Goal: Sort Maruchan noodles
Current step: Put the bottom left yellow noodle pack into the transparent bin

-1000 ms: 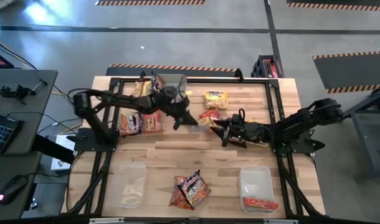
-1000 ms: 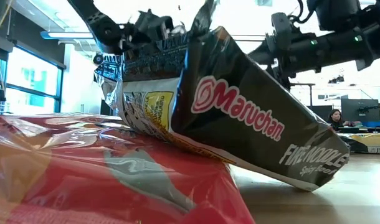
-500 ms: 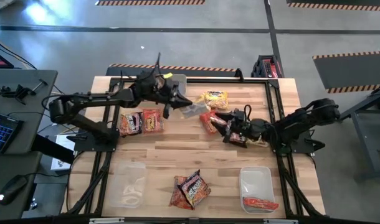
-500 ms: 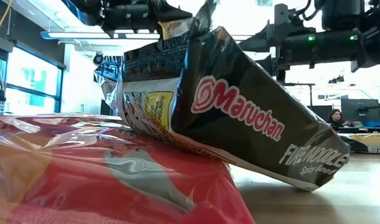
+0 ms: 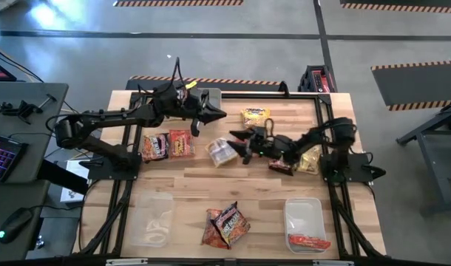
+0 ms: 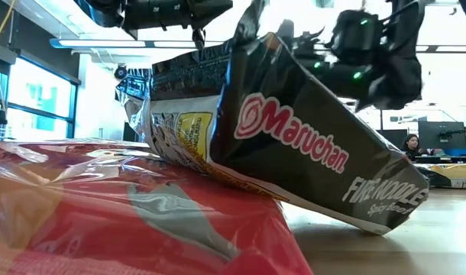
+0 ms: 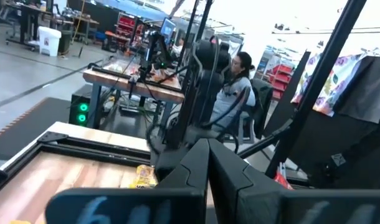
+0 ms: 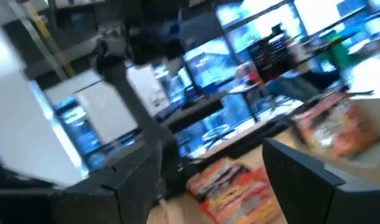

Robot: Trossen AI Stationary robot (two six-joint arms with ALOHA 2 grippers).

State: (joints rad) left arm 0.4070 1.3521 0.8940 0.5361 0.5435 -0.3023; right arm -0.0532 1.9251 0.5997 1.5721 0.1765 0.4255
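Overhead, we see the right gripper (image 5: pixel 240 138) near the middle of the table (image 5: pixel 336 103) with its two fingers spread wide and nothing between them. It points at a pale packet (image 5: pixel 222 151) lying just beside it, probably the next one to pick. The left gripper (image 5: pixel 216 114) hangs over the far edge with its fingers pressed together and empty, beside a clear bin (image 5: pixel 209 94); we judge that it is still moving.

Noodle packets lie scattered: a yellow one (image 5: pixel 256 117) near the far edge, two red-orange ones (image 5: pixel 168 144) at the left, a dark and orange pile (image 5: pixel 225 224) at the near edge. One red packet (image 5: pixel 308 241) sits in the near right bin (image 5: pixel 303 208), so sorting has barely begun. A second near bin (image 5: pixel 151 219) holds something pale we cannot make out.

Bare wood between the grippers and the near bins leaves open room for carrying.
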